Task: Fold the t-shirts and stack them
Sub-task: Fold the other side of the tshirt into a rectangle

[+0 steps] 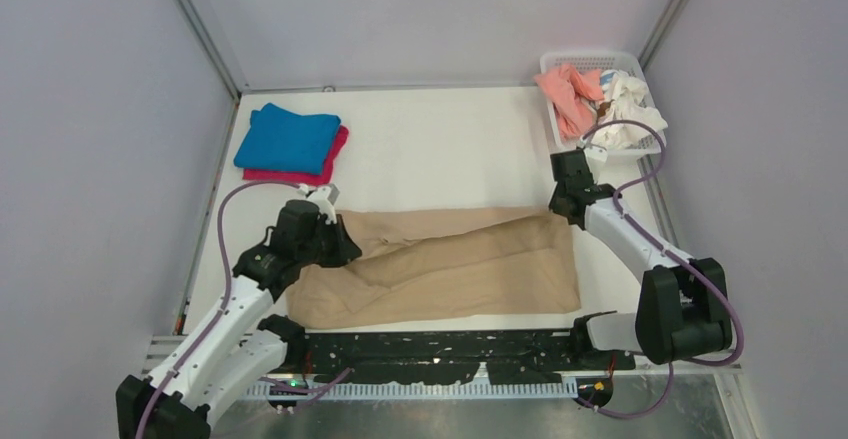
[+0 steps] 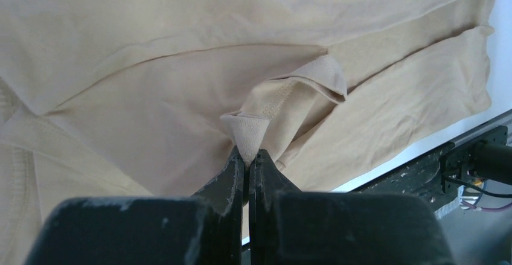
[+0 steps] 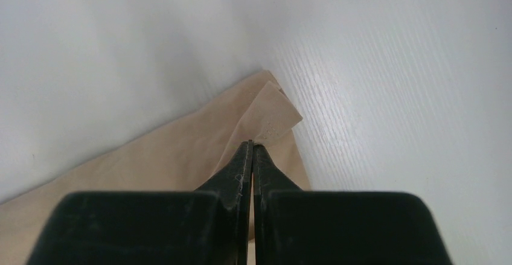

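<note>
Jaws on the left arm are clenched on a bunched hem at the tan shirt's [image 1: 450, 269] far-left corner. The right jaws pinch its far-right corner. It lies on the counter [image 1: 440, 149], long axis left to right, taut between both grips — each arm nearest its own end, cloth spreading toward the bases. The next fold likely carries that far edge nearward. A blue shirt [image 1: 288, 139] lies beyond its left end. Only the wrist views show the pinches — cloth coned on the left, two layers on the right.
</note>
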You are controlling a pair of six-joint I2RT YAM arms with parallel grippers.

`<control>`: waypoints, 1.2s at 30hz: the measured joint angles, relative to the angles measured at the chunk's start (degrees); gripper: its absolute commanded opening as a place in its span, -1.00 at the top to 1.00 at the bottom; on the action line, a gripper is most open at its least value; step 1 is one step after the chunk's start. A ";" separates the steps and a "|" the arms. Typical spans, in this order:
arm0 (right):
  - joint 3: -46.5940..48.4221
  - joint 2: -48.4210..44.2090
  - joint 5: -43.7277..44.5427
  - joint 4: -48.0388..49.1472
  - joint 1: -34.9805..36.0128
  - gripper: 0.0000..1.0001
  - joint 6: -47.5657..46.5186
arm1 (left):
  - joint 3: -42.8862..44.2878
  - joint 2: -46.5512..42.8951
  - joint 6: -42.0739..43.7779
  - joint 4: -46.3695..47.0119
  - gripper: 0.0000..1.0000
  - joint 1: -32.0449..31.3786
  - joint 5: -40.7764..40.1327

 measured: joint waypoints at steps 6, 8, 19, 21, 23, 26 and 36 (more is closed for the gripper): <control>-4.11 -3.08 -2.08 -1.14 0.00 0.89 0.90 | -2.45 -3.50 -1.92 -1.95 1.00 0.00 -3.08; -5.81 -3.58 -3.56 -1.31 0.00 0.89 1.14 | -3.13 -4.22 -2.62 -2.34 1.00 0.00 -3.89; -11.52 -9.31 -7.34 -2.40 0.00 0.89 1.86 | 4.42 -0.52 -0.70 -1.62 1.00 -0.02 -13.51; -10.84 -9.31 -7.78 -2.38 0.00 0.89 1.81 | 8.35 2.69 1.46 0.00 1.00 0.00 -15.37; -9.84 -9.31 -8.07 -2.36 0.00 0.89 1.64 | 12.57 6.36 4.11 1.16 1.00 0.11 -16.85; -8.81 -9.33 -8.24 -2.10 0.00 0.89 1.40 | 18.78 11.61 8.04 2.29 1.00 0.31 -18.64; -9.05 -10.80 -9.66 -1.79 0.00 0.88 0.98 | 13.29 10.54 11.34 4.79 1.00 0.57 -17.29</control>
